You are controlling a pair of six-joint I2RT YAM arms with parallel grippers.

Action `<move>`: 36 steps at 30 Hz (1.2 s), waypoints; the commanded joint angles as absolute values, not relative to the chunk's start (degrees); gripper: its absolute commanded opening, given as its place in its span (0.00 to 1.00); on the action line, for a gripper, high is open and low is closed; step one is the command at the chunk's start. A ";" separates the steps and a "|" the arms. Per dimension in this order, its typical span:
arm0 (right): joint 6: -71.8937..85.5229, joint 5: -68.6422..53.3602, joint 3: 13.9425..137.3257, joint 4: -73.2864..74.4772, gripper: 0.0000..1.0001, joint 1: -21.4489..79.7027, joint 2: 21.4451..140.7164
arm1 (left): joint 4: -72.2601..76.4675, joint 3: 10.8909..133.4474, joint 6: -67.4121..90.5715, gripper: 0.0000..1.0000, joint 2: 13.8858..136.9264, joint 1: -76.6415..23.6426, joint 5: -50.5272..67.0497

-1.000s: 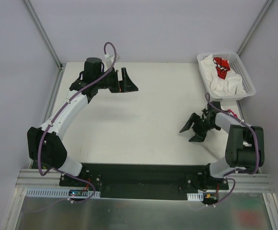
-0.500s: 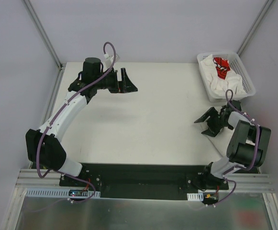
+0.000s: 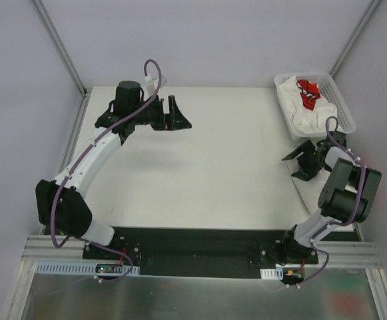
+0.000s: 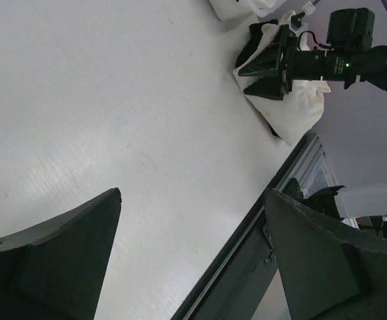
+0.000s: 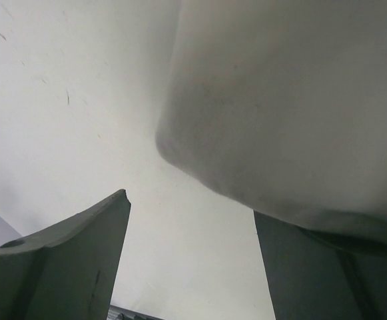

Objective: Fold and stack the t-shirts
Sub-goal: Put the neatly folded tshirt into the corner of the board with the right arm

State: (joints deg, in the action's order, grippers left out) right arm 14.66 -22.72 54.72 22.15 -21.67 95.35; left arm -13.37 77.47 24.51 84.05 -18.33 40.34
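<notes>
A white table [image 3: 213, 167] sits inside a pale-walled booth, with two black-and-white robot arms mounted at its near edge.

The left arm curves up to the far left part of the table. The left gripper [image 3: 178, 115] hangs there with its jaws spread wide and nothing between them. From its own wrist camera, the left gripper [image 4: 193, 260] frames bare tabletop, with the right gripper and a cream-white shirt at the upper right.

The right arm bends back toward the table's right edge. The right gripper [image 3: 296, 167] sits just in front of the near end of a white plastic basket [image 3: 345, 107], with its jaws also spread wide and holding nothing.

A cream-white shirt [image 4: 306, 110] lies on the table at that right edge, directly beneath the right gripper [image 4: 246, 70]. In the right wrist view, this shirt [image 5: 300, 100] fills the upper right as a smooth, rounded fold. The open fingers of the right gripper [image 5: 190, 267] sit on either side of its edge, and I cannot tell whether they touch the cloth.

In the basket at the far right corner lies a crumpled heap of more cream-white shirts [image 3: 306, 117]. A white shirt with red print [image 3: 308, 92] lies on top of the heap.
</notes>
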 commanded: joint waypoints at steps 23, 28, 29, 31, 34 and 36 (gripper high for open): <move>9.76 -36.26 59.09 19.88 0.68 -23.39 73.16 | -13.09 75.41 22.77 0.88 79.11 -20.13 39.21; 7.22 -36.76 54.41 13.01 0.75 -8.93 64.61 | -13.10 72.96 19.96 0.88 74.89 -21.62 28.76; 6.16 -34.82 54.49 13.62 0.77 -6.35 63.90 | -13.27 72.43 19.60 0.88 73.32 -21.71 25.35; 2.40 -25.21 55.63 17.30 0.79 1.36 62.58 | -13.71 70.94 18.73 0.89 71.46 -21.80 21.90; -2.17 -9.66 58.53 22.67 0.87 9.89 62.58 | -15.90 69.70 17.41 0.93 67.77 -21.80 12.42; -4.12 -4.77 59.59 23.82 0.91 12.38 62.67 | -17.39 69.52 16.27 0.95 65.31 -21.80 5.84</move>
State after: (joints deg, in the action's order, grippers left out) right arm 3.27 -21.85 55.70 20.03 7.38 63.70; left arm -15.40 70.26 20.01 70.70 -21.43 21.32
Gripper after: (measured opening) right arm 0.882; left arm 0.926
